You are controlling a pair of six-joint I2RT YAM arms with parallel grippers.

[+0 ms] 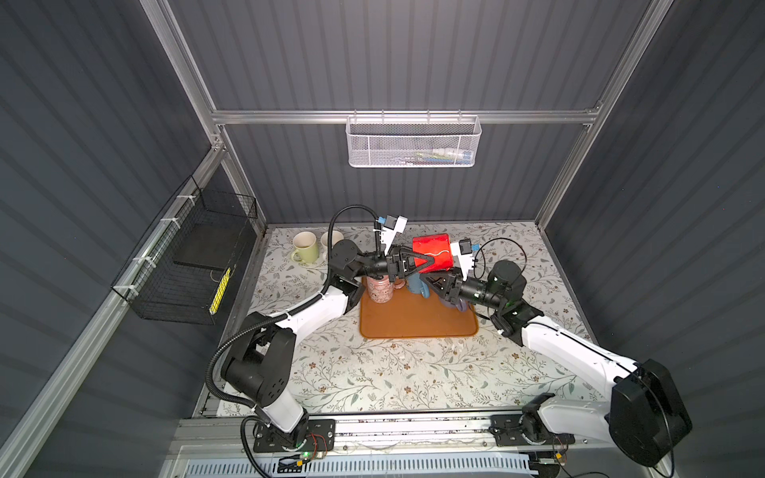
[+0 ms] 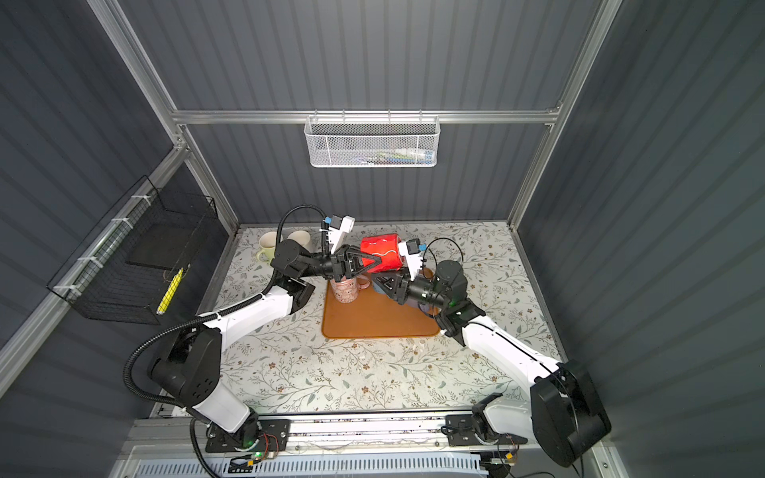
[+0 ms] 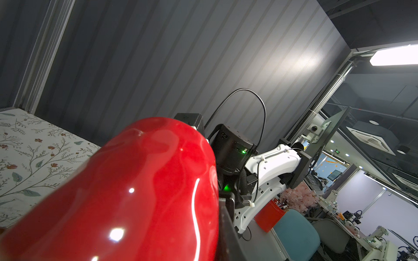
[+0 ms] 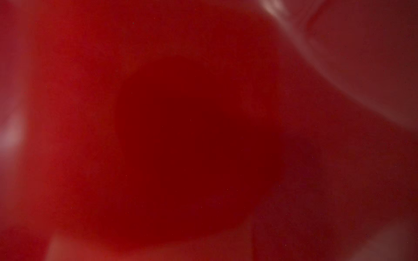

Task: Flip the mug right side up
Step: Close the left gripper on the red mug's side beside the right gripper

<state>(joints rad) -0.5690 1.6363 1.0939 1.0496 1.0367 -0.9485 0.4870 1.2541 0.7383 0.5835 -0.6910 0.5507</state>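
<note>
Two robot hands meet at one red mug (image 1: 432,248), which is held on its side in mid-air above the far edge of the orange tray (image 1: 414,327). The left hand (image 1: 430,260) is pressed tight against the mug's wall. The right hand (image 1: 428,280) sits just beneath it, but its wrist view is nothing but blurred red, so it cannot be told whether it is spread or pinching.

The step looks like a mid-air hand-over, with the flip about half done. The next move likely calls for one secure grip, a further turn to bring the mouth upward, and a landing on bare tray.

Room below is tight. A pink mug (image 1: 381,291) and a blue mug (image 1: 415,285) stand on the tray's far side under the arms, and the back wall (image 1: 393,194) is near. The tray's near half lies open.
</note>
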